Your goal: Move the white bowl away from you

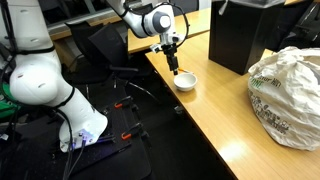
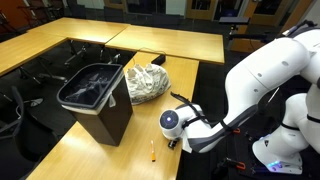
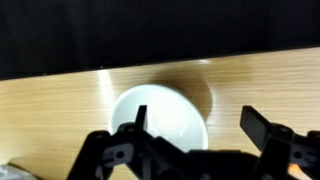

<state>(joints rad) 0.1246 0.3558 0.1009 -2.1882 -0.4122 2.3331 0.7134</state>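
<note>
Wooden table (image 1: 235,115), tool (image 1: 174,71) over white bowl (image 1: 186,82).

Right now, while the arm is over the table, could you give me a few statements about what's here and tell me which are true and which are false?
1. The white bowl looks empty. True.
2. The fingers are clamped shut on the bowl. False: the gripper is open, and its fingers stand apart above the bowl, one over the inside and one outside the rim.
3. A black bin stands on the wooden table. True.
4. The plastic bag lies inside the bin. False: it lies on the table beside the bin.
</note>
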